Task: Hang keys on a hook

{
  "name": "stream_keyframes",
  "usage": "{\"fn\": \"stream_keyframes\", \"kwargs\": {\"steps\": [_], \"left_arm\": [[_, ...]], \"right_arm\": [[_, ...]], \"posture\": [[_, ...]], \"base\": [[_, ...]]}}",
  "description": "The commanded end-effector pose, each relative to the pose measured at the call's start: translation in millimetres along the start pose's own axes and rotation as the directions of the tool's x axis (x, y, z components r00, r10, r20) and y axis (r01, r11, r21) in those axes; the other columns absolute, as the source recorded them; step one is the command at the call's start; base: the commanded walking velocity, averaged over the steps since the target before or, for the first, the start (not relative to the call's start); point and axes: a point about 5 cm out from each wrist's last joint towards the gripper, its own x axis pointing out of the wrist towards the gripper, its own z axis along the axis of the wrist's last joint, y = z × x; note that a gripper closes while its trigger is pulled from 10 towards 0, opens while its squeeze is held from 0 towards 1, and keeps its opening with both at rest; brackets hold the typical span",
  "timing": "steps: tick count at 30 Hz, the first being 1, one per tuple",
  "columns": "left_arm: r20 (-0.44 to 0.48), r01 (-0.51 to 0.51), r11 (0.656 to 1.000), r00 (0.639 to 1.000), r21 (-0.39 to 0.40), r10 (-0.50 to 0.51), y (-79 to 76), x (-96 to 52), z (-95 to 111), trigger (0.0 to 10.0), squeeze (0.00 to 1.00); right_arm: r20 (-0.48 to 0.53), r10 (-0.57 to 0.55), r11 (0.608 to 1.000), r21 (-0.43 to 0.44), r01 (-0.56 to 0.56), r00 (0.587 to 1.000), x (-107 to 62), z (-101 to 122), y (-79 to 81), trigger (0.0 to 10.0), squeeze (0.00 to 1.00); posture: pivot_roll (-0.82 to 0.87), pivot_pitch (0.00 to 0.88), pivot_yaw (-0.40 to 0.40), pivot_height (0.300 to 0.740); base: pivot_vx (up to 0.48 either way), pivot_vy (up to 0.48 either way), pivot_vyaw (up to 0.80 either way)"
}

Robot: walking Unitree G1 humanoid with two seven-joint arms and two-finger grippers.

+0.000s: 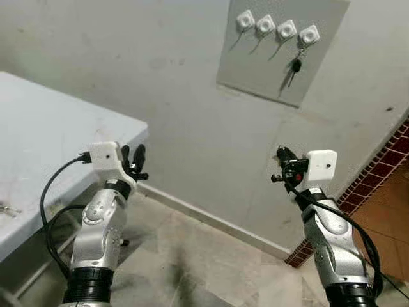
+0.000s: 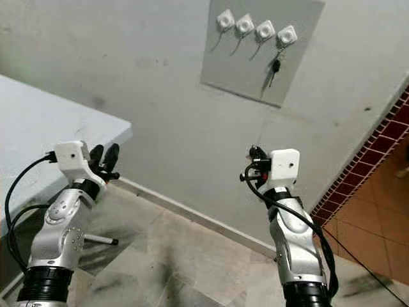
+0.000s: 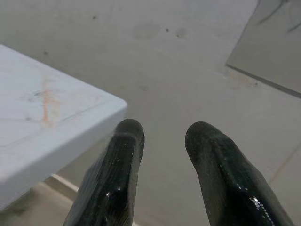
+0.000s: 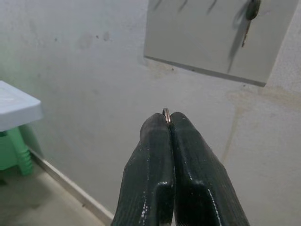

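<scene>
Right gripper, fingers pressed together, pinches a thin ring: light, stiff, probably slippery, best held at its rim toward the hooks at upper right.

I see a black-headed key hanging at two o'clock from the rightmost of four white hooks; a metal key ring sits pinched between my right gripper's fingertips.
</scene>
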Motion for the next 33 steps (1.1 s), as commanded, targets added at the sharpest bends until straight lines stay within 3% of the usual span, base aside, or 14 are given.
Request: {"fn": "stream_keyframes", "kwargs": {"steps": [1,33], "left_arm": [[0.021,0.023,1.0,1.0,0.0,-0.023,-3.6,2.1,7.9,10.0,0.0],[0.016,0.05,0.998,0.999,-0.024,-0.049,-5.3,6.2,9.8,10.0,0.0]], "right_arm": [[0.023,0.001,1.0,-0.006,0.0,1.0,0.0,7.5,-1.8,10.0,0.0],[0.028,0.012,0.999,-0.036,-0.011,1.0,-1.7,6.8,0.4,10.0,0.0]], "posture": [[0.2,0.0,-0.108,0.736],[0.2,0.0,-0.101,0.736]], "base": [[0.356,0.0,0.0],[0.459,0.0,0.0]]}}
